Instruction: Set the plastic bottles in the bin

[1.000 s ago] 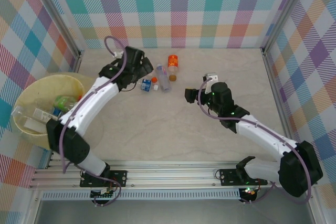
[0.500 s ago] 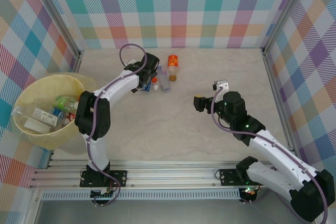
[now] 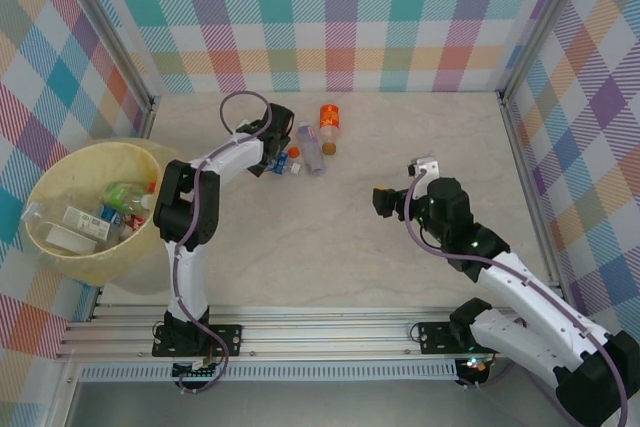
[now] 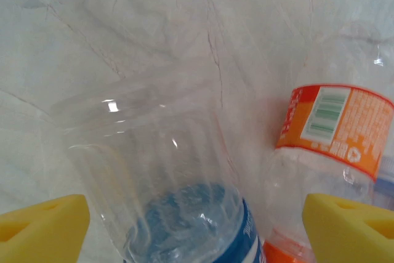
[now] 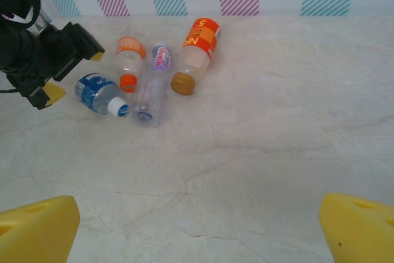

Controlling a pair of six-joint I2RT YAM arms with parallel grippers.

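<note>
Several plastic bottles lie in a cluster at the back of the table: a blue-labelled one (image 3: 281,161), a small orange-capped one (image 3: 294,153), a long clear one (image 3: 311,150) and an orange one (image 3: 329,119). My left gripper (image 3: 272,146) is down over the blue-labelled bottle (image 4: 184,214). Its yellow fingertips (image 4: 43,226) stand open on either side of it with gaps, and the orange-labelled bottle (image 4: 329,127) lies just right of it. The pale yellow bin (image 3: 95,146) at the left holds several bottles. My right gripper (image 3: 386,201) hovers open and empty mid-table.
Checked walls and metal frame posts close in the table on three sides. From the right wrist, the bottle cluster (image 5: 154,81) lies ahead with the left gripper (image 5: 58,60) at its left end. Bare table (image 5: 246,164) lies between.
The left gripper has come down and settled over the blue-labelled bottle, its fingers starting to narrow. The right gripper has drawn back a little toward the right and near side.
</note>
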